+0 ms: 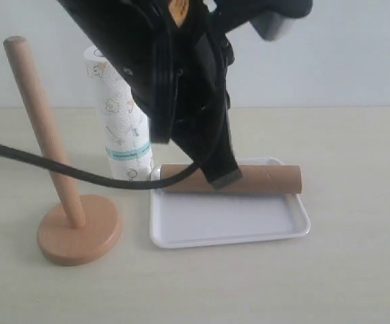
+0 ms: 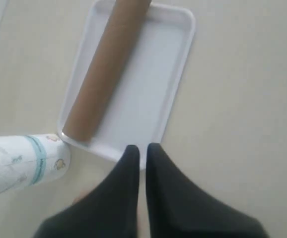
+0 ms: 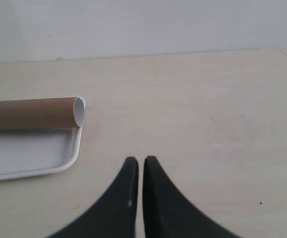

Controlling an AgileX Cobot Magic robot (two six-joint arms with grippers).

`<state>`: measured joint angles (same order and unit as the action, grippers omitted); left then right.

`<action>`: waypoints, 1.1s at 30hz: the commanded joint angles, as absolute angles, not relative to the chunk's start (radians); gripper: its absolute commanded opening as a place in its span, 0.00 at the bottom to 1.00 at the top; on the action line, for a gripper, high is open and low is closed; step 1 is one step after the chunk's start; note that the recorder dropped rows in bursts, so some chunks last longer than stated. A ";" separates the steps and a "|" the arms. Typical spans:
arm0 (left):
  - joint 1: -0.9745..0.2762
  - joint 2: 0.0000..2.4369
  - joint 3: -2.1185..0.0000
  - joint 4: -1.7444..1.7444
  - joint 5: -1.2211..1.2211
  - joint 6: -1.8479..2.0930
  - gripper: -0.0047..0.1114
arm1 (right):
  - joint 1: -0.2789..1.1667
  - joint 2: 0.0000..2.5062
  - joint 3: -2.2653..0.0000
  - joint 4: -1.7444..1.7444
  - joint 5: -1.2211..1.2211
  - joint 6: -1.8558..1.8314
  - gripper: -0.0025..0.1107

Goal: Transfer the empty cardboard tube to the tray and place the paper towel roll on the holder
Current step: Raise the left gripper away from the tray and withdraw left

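Brown cardboard tube [image 1: 262,179] [image 2: 104,74] [image 3: 29,113] lies along the far long edge of the tray [image 1: 229,219] [image 2: 153,89] [image 3: 24,153], its right end jutting past the short rim. I see the paper towel roll [image 1: 117,128] [image 2: 19,163] upright just beside the tray's far left corner; the holder [image 1: 80,233] stands toward the table's left edge, pole bare. My left gripper [image 2: 141,148] sits over the tray's left rim, fingers pressed nearly together, holding nothing; the right gripper [image 3: 141,159] likewise, over bare table off the tray's right edge.
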<state>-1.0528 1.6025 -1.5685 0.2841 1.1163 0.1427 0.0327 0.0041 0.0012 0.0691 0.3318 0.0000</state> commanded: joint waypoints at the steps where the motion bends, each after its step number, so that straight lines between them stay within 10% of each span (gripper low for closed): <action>1: -1.119 1.504 -1.574 0.273 1.124 0.107 0.08 | 0.030 0.000 0.000 0.068 0.328 0.000 0.06; 33: -1.153 0.430 -0.675 0.296 0.366 -0.343 0.08 | 0.030 0.000 0.000 0.068 0.328 0.000 0.06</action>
<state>-1.1459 0.4798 -0.7390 0.2941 0.3993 -0.3157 0.0327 0.0041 0.0012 0.0691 0.3318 0.0000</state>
